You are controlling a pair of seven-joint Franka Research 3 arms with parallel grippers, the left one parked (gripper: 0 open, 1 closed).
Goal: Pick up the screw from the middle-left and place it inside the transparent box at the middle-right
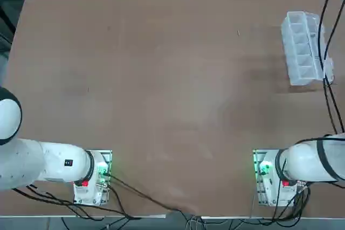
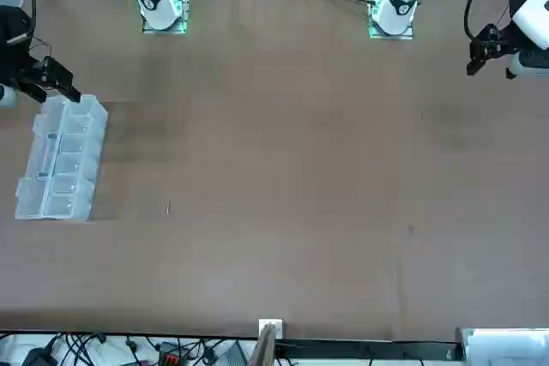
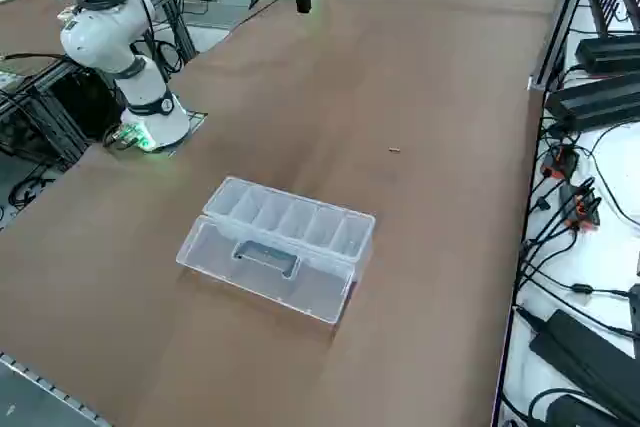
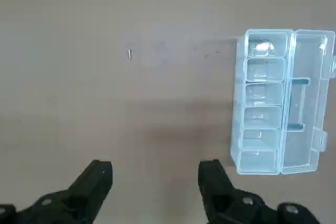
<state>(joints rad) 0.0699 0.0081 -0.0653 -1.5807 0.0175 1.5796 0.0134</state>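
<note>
The screw is a tiny dark sliver lying on the bare brown table, a short way from the transparent box. The transparent box is a long clear tray with one row of small compartments, and its lid lies open beside them. My right gripper hangs high over the table at the box's robot-side end. It is open with nothing between its fingers. The top view does not show it.
The table is a wide brown surface. Cables and power bricks run along the far table edge. A black cable hangs over the box in the top view. The parked left arm sits at the near left.
</note>
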